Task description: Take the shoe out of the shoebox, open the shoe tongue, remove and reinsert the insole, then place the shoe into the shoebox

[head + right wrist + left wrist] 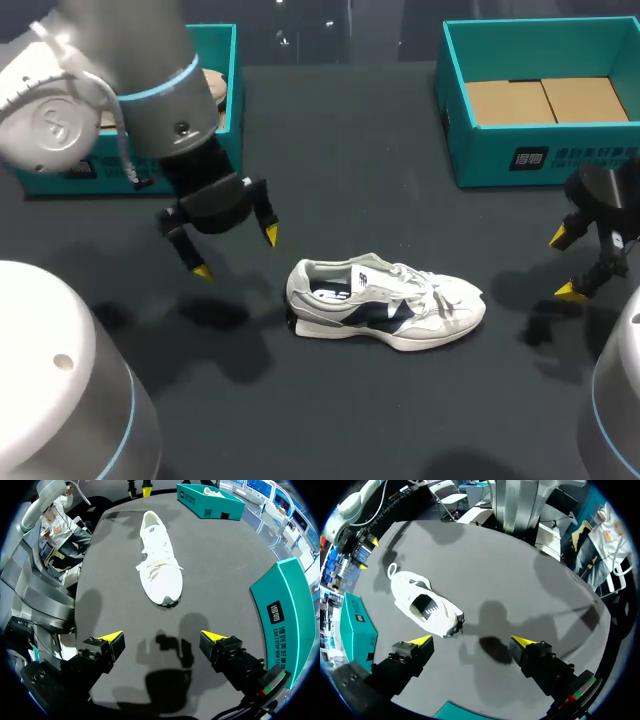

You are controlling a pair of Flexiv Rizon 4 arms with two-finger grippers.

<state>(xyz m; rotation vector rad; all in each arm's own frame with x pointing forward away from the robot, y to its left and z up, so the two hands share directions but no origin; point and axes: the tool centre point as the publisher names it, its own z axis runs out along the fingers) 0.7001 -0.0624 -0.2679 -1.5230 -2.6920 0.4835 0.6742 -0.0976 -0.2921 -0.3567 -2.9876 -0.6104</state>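
Our shoe (385,303) stands on its sole near the middle of the table (330,420), outside both boxes. Its heel points toward the left edge and its toe toward the right edge. It is white with dark navy side panels, and its laces lie loose over the tongue. Through the opening at the heel end we see the insole lying inside.

Our left gripper (236,252) hangs above the table just beyond the heel, on the side toward the far left corner. Its yellow-tipped fingers are spread wide with nothing between them. In the left wrist view the shoe lies ahead of these fingers, apart from both.

Our right gripper (565,264) hovers near the right edge, well apart from the toe. Its fingers are likewise parted wide and it grips nothing. In the right wrist view the shoe lies ahead of it, toe end nearest.

The teal shoebox (540,160) sits open at the far right corner, its brown cardboard floor showing. A second teal box (228,60) sits at the far left corner, largely behind our left arm. It seems to hold a pale shoe, though we cannot see that clearly.
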